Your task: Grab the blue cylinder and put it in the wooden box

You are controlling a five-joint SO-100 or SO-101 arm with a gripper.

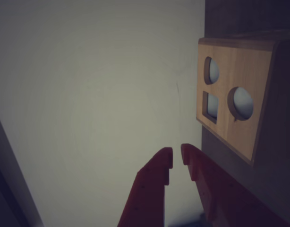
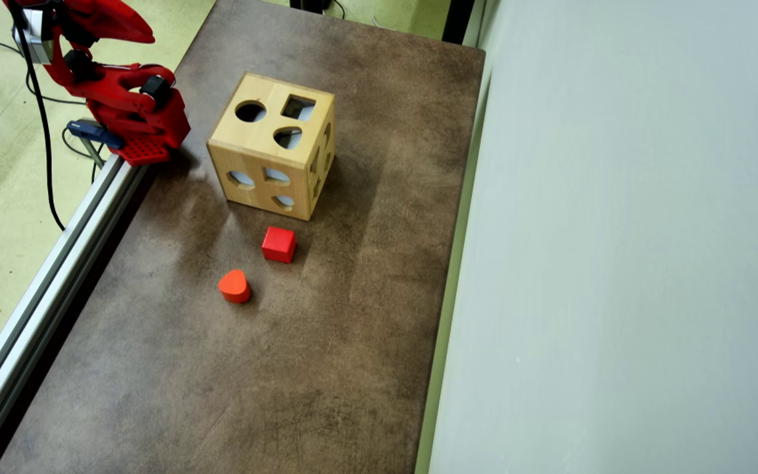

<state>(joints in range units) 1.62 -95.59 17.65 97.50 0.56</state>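
Here the hand point(image 1: 177, 161) points beside the wooden box point(image 1: 237, 101).

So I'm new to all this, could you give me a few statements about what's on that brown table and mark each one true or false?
1. The light wooden box with shaped holes stands upright on the brown table. True.
2. A red cube lies inside the box. False: it sits on the table, apart from the box.
3. The orange-red rounded block rests on the table near the red cube. True.
4. A blue cylinder sits beside the red cube. False: no blue cylinder shows in either view.
5. The red gripper holds a block. False: in the wrist view, nothing shows between its nearly closed tips.
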